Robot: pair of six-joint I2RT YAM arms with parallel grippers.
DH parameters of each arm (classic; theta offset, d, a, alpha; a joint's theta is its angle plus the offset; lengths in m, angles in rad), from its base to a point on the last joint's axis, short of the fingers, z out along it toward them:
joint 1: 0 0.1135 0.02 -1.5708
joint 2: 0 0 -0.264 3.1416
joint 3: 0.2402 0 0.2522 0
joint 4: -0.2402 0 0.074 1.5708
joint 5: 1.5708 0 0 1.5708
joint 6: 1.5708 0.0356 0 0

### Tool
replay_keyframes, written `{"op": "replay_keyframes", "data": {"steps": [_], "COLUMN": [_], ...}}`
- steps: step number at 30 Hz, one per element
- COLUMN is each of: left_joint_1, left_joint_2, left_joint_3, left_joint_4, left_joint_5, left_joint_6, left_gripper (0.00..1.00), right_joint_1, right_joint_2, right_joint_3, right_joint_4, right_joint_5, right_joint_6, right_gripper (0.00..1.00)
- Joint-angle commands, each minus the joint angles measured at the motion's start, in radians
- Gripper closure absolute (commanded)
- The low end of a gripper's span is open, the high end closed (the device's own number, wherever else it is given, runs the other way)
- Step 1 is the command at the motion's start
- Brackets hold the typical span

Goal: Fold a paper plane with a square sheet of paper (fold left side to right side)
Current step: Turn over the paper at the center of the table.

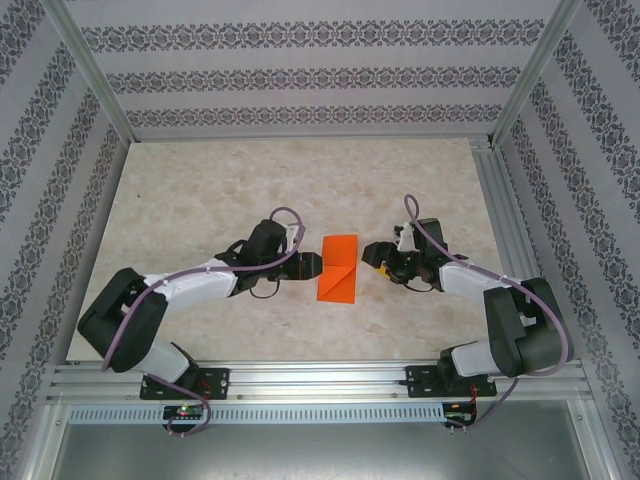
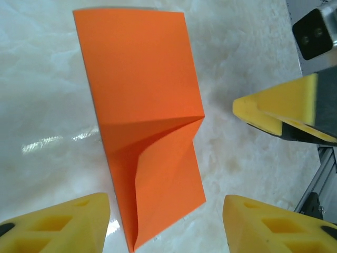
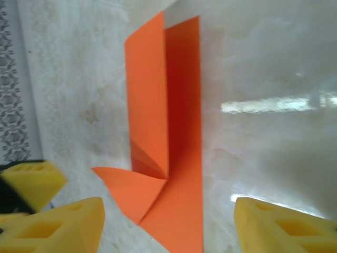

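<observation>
2 Qs: how's the orange paper sheet look, and where is it? /mk

Flat on the table, centre, betw the two arms. Thin, plain, bright orange, matte. Outline is a narrow rectangle, long axis running away from the bases. /jo

Creases? /mk

Left wrist cam: sheet has a sharp crease across at abt mid-length, plus a triangular flap folded over on the near half. Right wrist cam: one long layer looks partly lifted along a lengthwise crease, and a small triangle corner sticks out sideways at the near end. /jo

Fingers? /mk

L gripper sits just beside the sheet's left edge, jaws spread wide, holding nothing. Contact w/ paper: none. Its fingertips are yellow wedge blocks w/ rectangular pockets, one either side of the sheet's near end. R gripper is near the right edge, also spread, nothing held, same yellow fingertips. /jo

Surfaces? /mk

Tabletop is beige marble-look, glossy, w/ light glare. Walls have grey ornament-stripe wallpaper. Alu extrusion rail runs under the bases. /jo
</observation>
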Motion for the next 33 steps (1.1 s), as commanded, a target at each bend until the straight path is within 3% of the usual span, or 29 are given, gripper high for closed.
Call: {"op": "replay_keyframes", "data": {"steps": [1,9,15,19,33], "left_joint_1": [0.014,0.015,0.020,0.027,0.037], "left_joint_2": [0.083,0.223,0.247,0.229,0.203], "left_joint_3": [0.013,0.079,0.096,0.088,0.058], "left_joint_4": [0.141,0.179,0.196,0.171,0.141], "left_joint_5": [0.122,0.156,0.186,0.164,0.115], "left_joint_6": [0.000,0.003,0.002,0.001,0.003], "left_gripper": [0.39,0.45,0.76,0.89,0.91], "right_joint_1": [0.003,0.019,0.047,0.064,0.132], "right_joint_2": [0.015,0.045,0.110,0.160,0.241], "right_joint_3": [-0.017,-0.008,0.013,0.015,0.069], "right_joint_4": [0.140,0.143,0.159,0.220,0.283], "right_joint_5": [-0.063,-0.060,-0.063,-0.060,-0.061], "right_joint_6": [0.042,0.043,0.048,0.086,0.127], "right_gripper": [0.32,0.32,0.38,0.41,0.45]}}
